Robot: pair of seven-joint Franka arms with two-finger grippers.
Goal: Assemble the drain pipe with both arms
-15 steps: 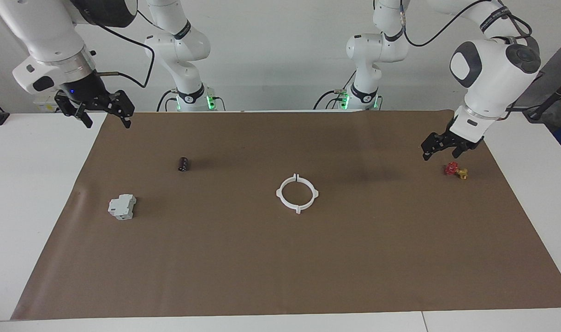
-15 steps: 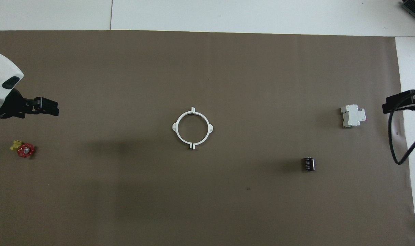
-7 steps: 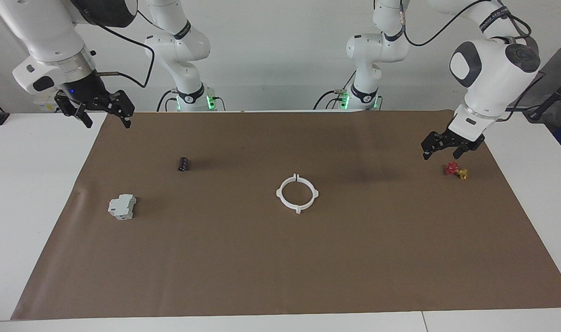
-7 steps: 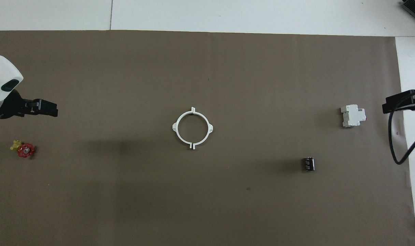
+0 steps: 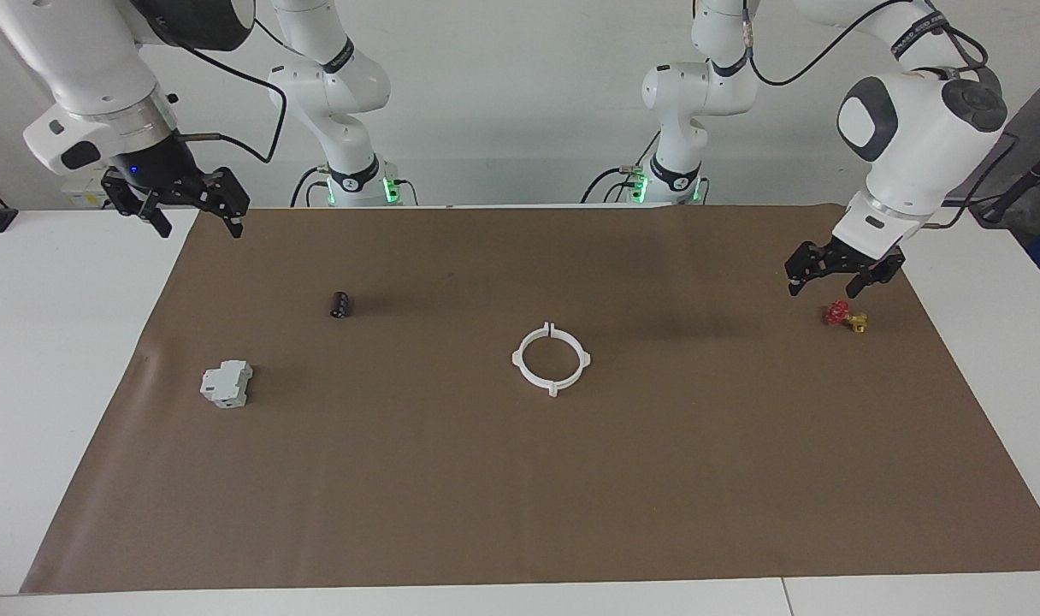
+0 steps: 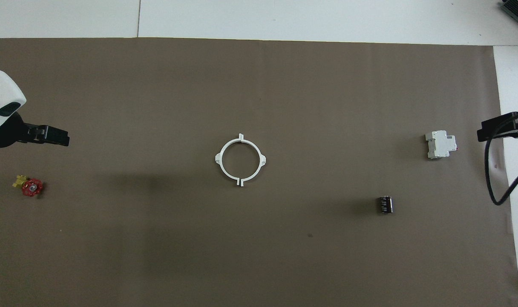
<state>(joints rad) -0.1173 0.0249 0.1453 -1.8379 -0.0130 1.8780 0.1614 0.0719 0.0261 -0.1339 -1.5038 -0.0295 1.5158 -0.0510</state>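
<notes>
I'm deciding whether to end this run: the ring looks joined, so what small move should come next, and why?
Probably none on the ring: its two halves lie together as a closed circle mid-mat, untouched. The left gripper, open, hangs over the mat by the red valve; lift it clear. The right gripper waits open at the mat's edge.

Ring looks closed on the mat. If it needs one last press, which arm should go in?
Left, probably, by a small margin. The left pincer hangs open well up over the mat above the red valve, while the right pincer is open and higher at the mat's edge. The white ring lies mid-mat between them.
</notes>
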